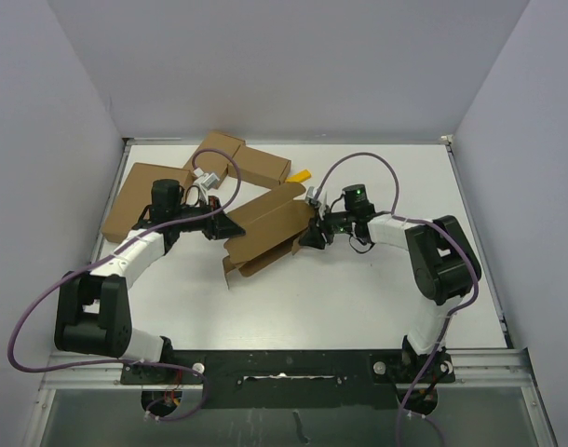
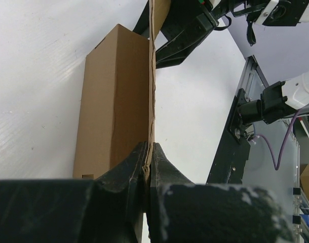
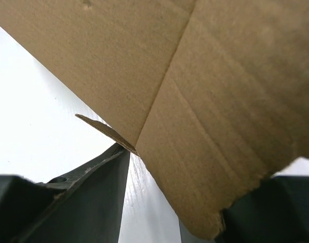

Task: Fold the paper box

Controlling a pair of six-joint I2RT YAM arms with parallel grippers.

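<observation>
A brown cardboard box [image 1: 265, 233], partly formed, lies slantwise in the middle of the white table. My left gripper [image 1: 226, 226] is at its left end. In the left wrist view the gripper [image 2: 148, 154] is shut on the thin edge of a box flap [image 2: 152, 91], with the box body [image 2: 114, 101] to the left of it. My right gripper [image 1: 312, 235] is at the box's right end. In the right wrist view its fingers [image 3: 93, 197] stand wide apart, and a box panel [image 3: 210, 101] lies over the right finger and reaches partly across the gap between them.
Flat cardboard sheets [image 1: 140, 200] and two folded boxes [image 1: 256, 166] lie at the back left. A small yellow item [image 1: 300, 176] lies behind the box. White walls [image 1: 42, 140] close in the table on three sides. The black base rail [image 1: 293, 365] runs along the near edge.
</observation>
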